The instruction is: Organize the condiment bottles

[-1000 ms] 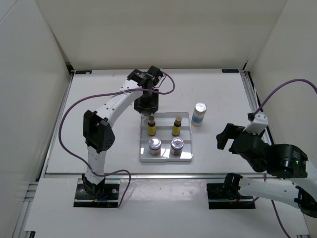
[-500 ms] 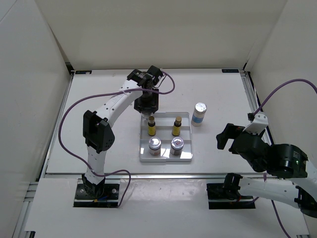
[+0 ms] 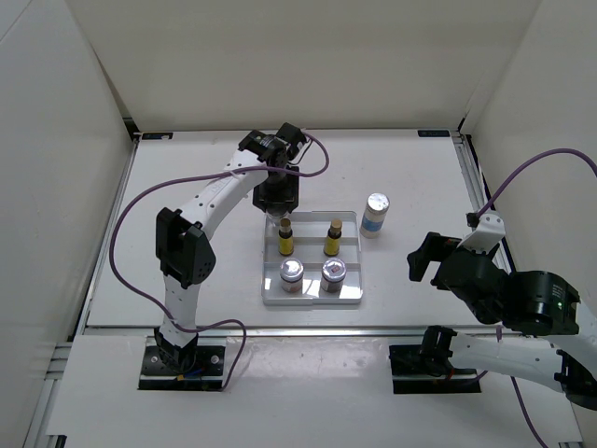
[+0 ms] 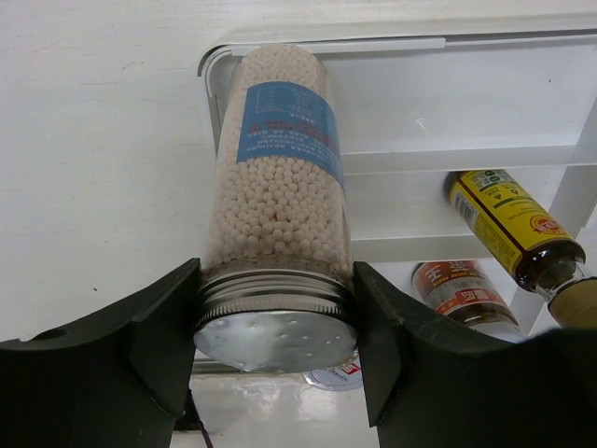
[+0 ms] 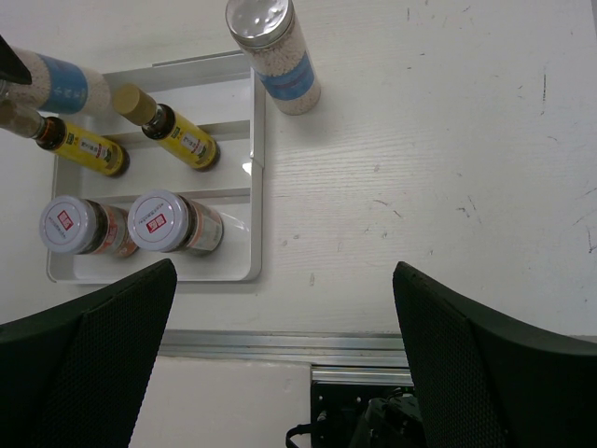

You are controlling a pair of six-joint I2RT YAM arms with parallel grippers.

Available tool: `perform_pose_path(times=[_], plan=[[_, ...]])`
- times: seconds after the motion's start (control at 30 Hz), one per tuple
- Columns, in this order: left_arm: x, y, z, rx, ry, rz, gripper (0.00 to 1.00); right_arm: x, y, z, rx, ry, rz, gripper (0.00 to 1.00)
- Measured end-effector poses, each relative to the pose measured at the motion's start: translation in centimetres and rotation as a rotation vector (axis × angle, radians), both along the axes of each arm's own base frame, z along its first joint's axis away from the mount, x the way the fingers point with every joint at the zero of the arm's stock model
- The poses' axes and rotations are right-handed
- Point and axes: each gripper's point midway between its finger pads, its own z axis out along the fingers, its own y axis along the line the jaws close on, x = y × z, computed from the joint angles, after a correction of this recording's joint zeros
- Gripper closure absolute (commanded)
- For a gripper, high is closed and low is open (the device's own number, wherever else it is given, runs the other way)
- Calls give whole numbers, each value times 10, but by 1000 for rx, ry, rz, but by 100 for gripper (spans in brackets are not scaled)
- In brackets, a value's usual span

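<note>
My left gripper (image 3: 278, 215) (image 4: 275, 327) is shut on the silver cap of a white blue-banded bottle (image 4: 280, 205) and holds it over the back left corner of the white stepped tray (image 3: 350, 291). Whether its base touches the tray I cannot tell. Two yellow tan-capped bottles (image 3: 285, 239) (image 3: 331, 237) stand in the tray's middle row. Two red-labelled jars (image 3: 292, 274) (image 3: 333, 273) stand in its front row. The second white bottle (image 3: 375, 215) stands on the table right of the tray. My right gripper (image 5: 284, 364) is open and empty, high above the table's near right.
White walls enclose the table on three sides. A metal rail (image 5: 280, 343) runs along the near edge. The left arm's purple cable (image 3: 177, 187) loops over the left half of the table.
</note>
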Motion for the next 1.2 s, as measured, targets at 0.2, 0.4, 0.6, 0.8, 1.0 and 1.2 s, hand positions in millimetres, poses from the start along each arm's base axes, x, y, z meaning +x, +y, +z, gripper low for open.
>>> perform_pose_path(times=[0.2, 0.4, 0.6, 0.8, 1.0, 1.2], plan=[[-2, -2, 0, -3, 3, -2, 29, 0, 0, 0, 0, 0, 0, 0], [-5, -6, 0, -2, 6, -11, 29, 0, 0, 0, 0, 0, 0, 0], [-9, -5, -1, -2, 14, -8, 27, 0, 0, 0, 0, 0, 0, 0], [-9, -2, -2, 9, 12, -4, 27, 0, 0, 0, 0, 0, 0, 0], [-6, 1, -2, 26, -1, 1, 25, 0, 0, -2, -5, 2, 0, 0], [-1, -1, 3, 24, -23, 3, 25, 0, 0, -2, -5, 2, 0, 0]])
